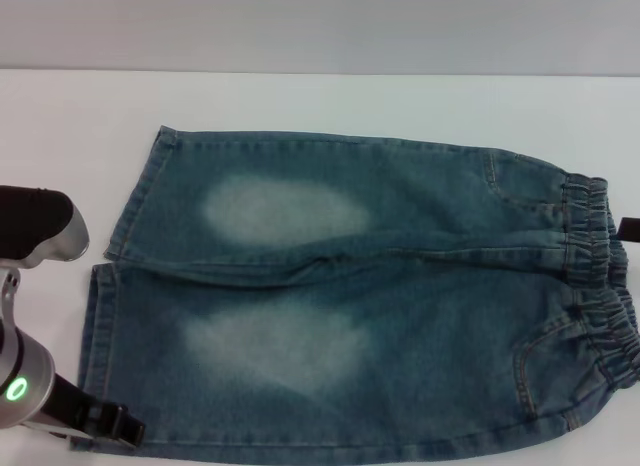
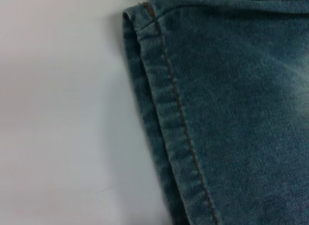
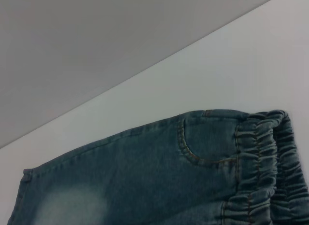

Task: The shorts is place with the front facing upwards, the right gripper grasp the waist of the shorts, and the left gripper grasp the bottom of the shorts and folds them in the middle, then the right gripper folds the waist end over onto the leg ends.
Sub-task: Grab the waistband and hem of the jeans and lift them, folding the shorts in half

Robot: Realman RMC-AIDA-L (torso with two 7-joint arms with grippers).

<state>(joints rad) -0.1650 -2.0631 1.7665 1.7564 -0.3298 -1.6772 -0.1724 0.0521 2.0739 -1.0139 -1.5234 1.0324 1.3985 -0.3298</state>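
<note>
The shorts (image 1: 380, 296) lie flat, waist (image 1: 600, 286) at 3 o'clock. My left gripper (image 1: 110, 426) sits at the 8 o'clock hem (image 2: 169, 114); whether it is open, I cannot tell.

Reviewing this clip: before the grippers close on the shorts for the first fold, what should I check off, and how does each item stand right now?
1. Shorts lie spread flat, front up, pockets showing: ok.
2. Waist is on the robot's right side, within the right arm's side of the table: ok.
3. Bottom of the shorts points to the robot's left, the two hems flat and apart: ok.
4. Left gripper sits at the near leg's hem corner: ok; whether its fingers are open: cannot tell.
5. Right gripper is only a dark sliver at the waist edge; position over the band: cannot tell; its fingers are open: ok.
6. Hem lies unfolded on the table: ok.
</note>
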